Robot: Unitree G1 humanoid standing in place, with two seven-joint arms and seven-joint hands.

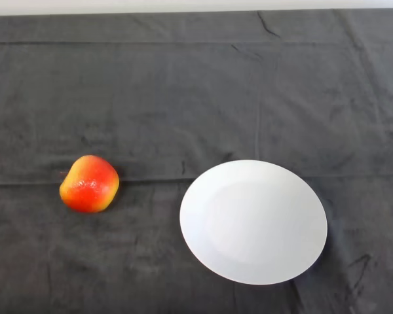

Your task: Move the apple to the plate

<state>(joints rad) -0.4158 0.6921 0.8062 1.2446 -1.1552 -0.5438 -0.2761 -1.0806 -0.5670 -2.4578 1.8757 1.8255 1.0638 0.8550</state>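
Observation:
A red and yellow apple (89, 184) lies on the dark cloth at the left of the head view. A round white plate (253, 221) lies on the cloth to the apple's right, with a gap of bare cloth between them. The plate holds nothing.
The dark cloth (196, 91) covers the whole table and has a few creases. A pale strip (196, 4) runs along the far edge at the top of the view.

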